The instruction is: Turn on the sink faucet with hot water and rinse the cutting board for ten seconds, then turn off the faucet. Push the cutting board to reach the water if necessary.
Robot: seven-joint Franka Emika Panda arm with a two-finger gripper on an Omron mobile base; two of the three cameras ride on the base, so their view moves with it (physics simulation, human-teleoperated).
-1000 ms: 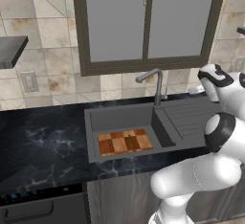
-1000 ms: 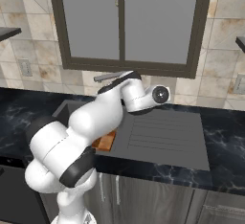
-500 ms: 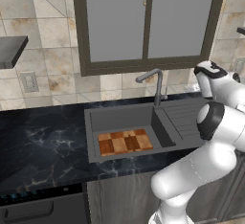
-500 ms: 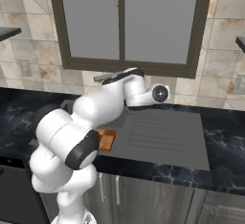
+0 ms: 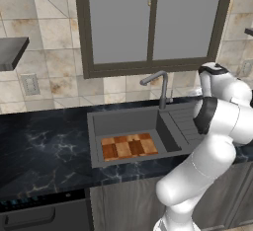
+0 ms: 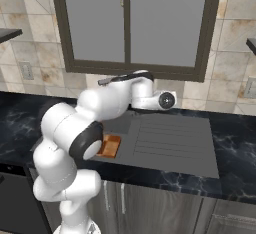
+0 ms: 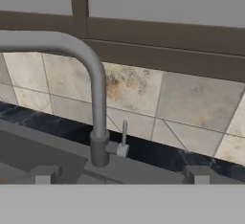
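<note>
The cutting board [image 5: 128,146] lay flat on the floor of the sink [image 5: 123,122], long side running left-right along the basin, sitting toward the front. The sink faucet [image 5: 159,88] stood upright at the back rim, between basin and ribbed drainboard [image 5: 189,121], spout angled left over the basin. No stream was visible from it. In the hand view its small handle [image 7: 123,139] stuck straight up beside the stem. The pincer [image 7: 119,180] was spread wide, holding nothing, its tips either side of the faucet base. From the right, the arm [image 6: 107,103] hid most of the basin; just a corner of the board showed. Black marbled bench [image 5: 44,148] all around.
</note>
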